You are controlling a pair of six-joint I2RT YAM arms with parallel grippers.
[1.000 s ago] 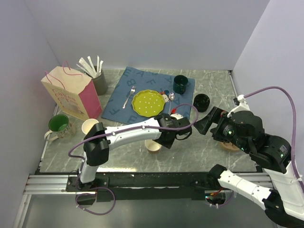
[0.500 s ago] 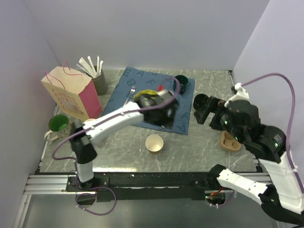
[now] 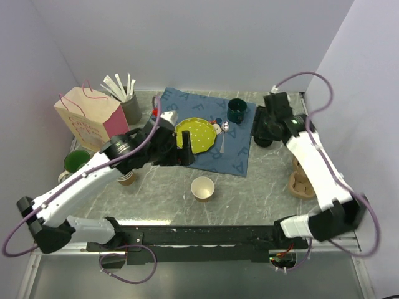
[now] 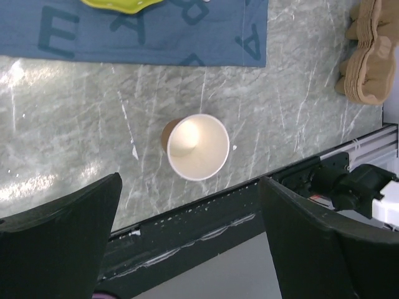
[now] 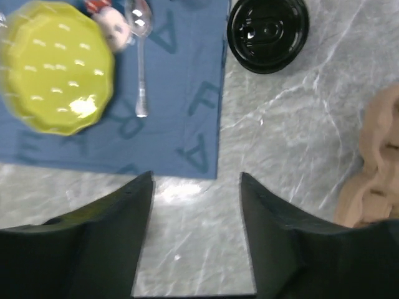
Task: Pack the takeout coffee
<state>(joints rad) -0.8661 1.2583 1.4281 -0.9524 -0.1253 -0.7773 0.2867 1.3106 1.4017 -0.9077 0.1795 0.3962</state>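
- Takeout coffee (image 5: 268, 31): seen from above as a round black lid. It stands on the bare table (image 3: 262, 193) toward the far right corner, just beside the right edge of the blue placemat (image 3: 234, 159).
- Right gripper (image 5: 194, 180): jaws partly spread with nothing between them. It hangs over bare table at the placemat's near right corner, and the coffee lies beyond the fingertips, apart from them.
- Left gripper (image 4: 190, 193): jaws at full spread, holding nothing. It hovers above the lidless paper cup (image 4: 198, 146), which stands upright near the middle of the table's near edge.
- Yellow plate (image 3: 196, 135): on the placemat, with a spoon (image 5: 140, 62) beside it.
- Dark green mug (image 3: 236, 111): at the placemat's far right corner.
- Tan cup carrier (image 4: 368, 62): by the table's right edge.
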